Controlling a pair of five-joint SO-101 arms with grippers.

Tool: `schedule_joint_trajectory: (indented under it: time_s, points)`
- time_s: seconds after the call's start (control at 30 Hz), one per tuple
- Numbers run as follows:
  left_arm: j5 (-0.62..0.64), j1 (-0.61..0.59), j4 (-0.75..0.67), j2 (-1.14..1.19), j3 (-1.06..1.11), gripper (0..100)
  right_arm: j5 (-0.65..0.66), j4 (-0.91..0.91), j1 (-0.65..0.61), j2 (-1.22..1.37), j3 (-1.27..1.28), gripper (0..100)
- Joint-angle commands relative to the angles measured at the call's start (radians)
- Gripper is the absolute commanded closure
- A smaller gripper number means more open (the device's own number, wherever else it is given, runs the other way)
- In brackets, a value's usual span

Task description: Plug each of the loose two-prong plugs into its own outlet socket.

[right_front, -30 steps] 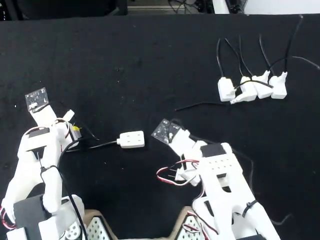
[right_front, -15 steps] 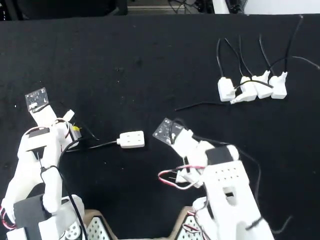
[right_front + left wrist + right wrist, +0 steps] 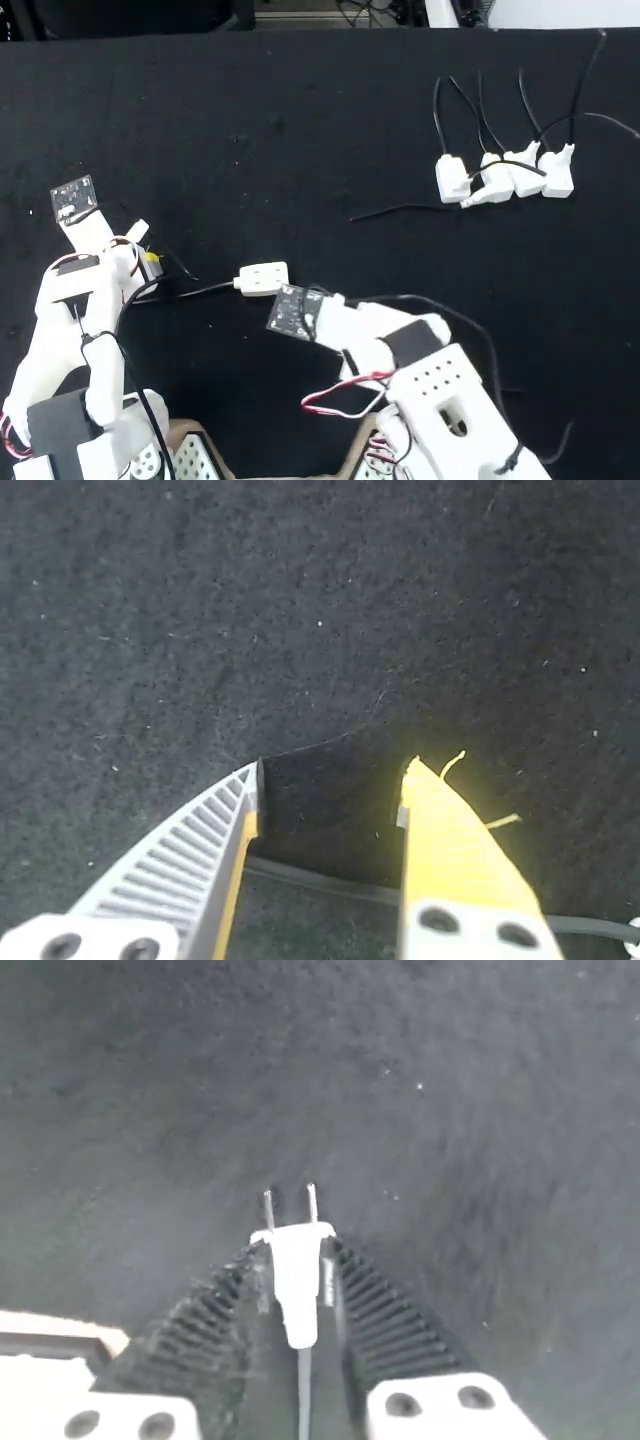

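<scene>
Holding 1 plug; approx. 4 far plugs

1. White rectangular plastic outlet socket block: lies flat on the black tabletop, just off centre toward 8 o'clock, with its long side running 3 to 9 o'clock. A thin black cord leaves its 9 o'clock end.

2. White two-prong plug: small plastic body with two bare metal prongs side by side, pointing away from the wrist. A thin cord trails from its rear. It is clamped between the ribbed fingers of the right tool.

3. Row of four white plastic plug bodies: at 2 o'clock on the tabletop, packed side by side, with black cords running toward 12 o'clock. Another white piece lies slanted at the row's 6 o'clock edge. Whether any are seated in sockets cannot be told.
</scene>
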Motion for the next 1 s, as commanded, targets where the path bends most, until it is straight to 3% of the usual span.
schedule_joint_trajectory:
  time_s: [0.0, 0.17, 0.37, 0.57, 0.63, 0.77, 0.97]
  points:
    - [0.015, -0.004, -0.012, -0.025, -0.047, 78, 0.008, -0.094, 0.044, 0.110, -0.022, 89.2]
    - [0.015, -0.004, -0.012, -0.025, -0.047, 78, 0.009, -0.209, 0.167, 0.311, -0.114, 88.4]
    - [0.015, -0.007, -0.012, -0.028, -0.045, 78, 0.008, -0.265, 0.227, 0.535, -0.262, 88.4]
    - [0.015, -0.008, -0.012, -0.029, -0.045, 78, 0.009, -0.138, 0.279, 0.616, -0.412, 88.5]
    - [0.015, -0.007, -0.012, -0.029, -0.045, 78, 0.021, -0.051, 0.276, 0.585, -0.440, 88.5]
    - [0.015, -0.005, -0.012, -0.028, -0.048, 78, 0.203, 0.041, 0.227, 0.473, -0.374, 88.5]
    - [0.014, -0.005, -0.012, -0.028, -0.050, 78, 0.348, 0.061, 0.081, 0.257, -0.162, 88.3]
